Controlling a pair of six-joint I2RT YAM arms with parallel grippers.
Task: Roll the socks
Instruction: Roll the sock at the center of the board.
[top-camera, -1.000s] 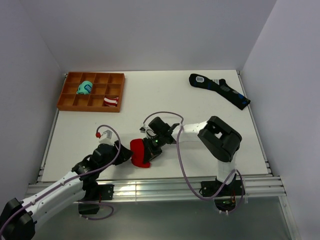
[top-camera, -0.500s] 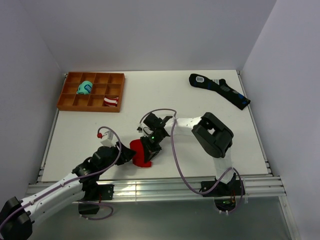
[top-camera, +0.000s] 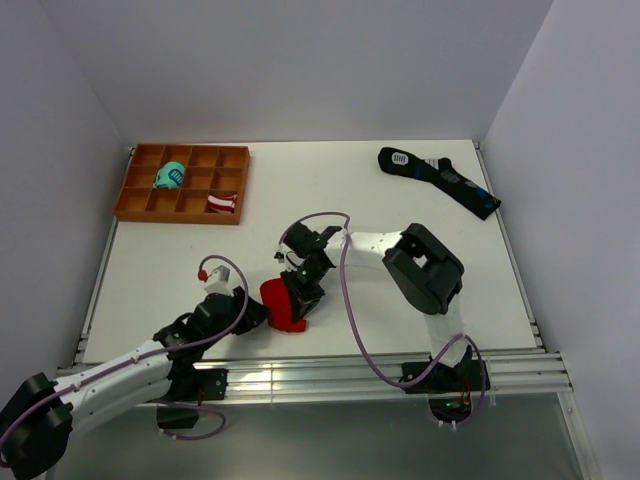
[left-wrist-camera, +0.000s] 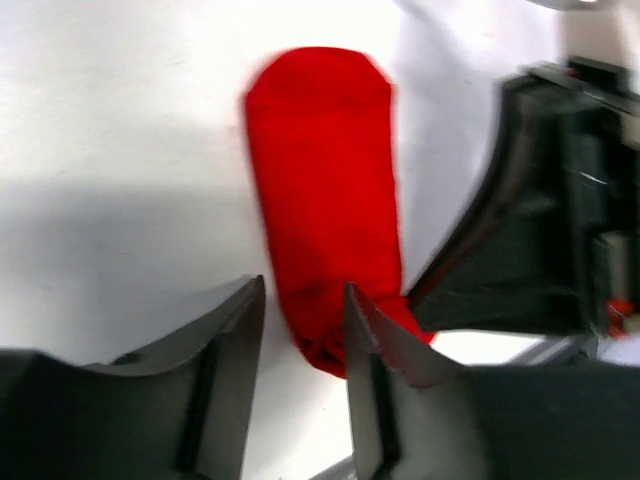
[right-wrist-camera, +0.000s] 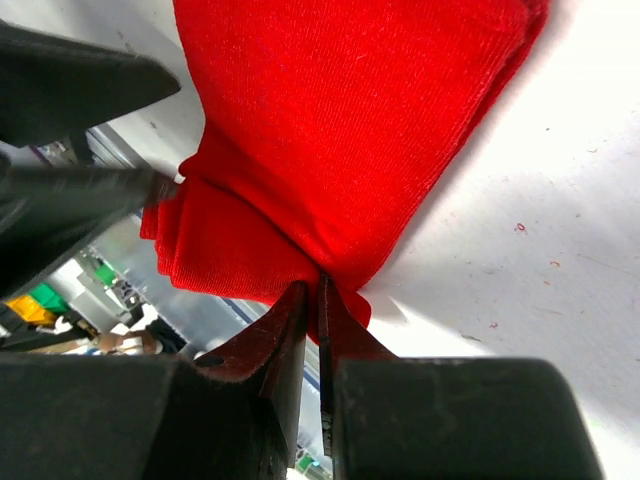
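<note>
The red socks lie as a short folded strip near the table's front edge, also seen in the left wrist view and the right wrist view. My right gripper is shut on a pinched fold at the socks' right side. It shows as a black block in the left wrist view. My left gripper is open at the socks' near left end. Its jaws straddle that end, and white table shows between the left finger and the fabric.
An orange compartment tray stands at the back left, holding a teal bundle and a red-and-white striped bundle. Long black socks lie at the back right. The table's front rail runs just in front of the red socks.
My left gripper has lowered slightly at the socks' end, and its jaws have narrowed. My right gripper has shifted slightly left, still pinching the fabric.
</note>
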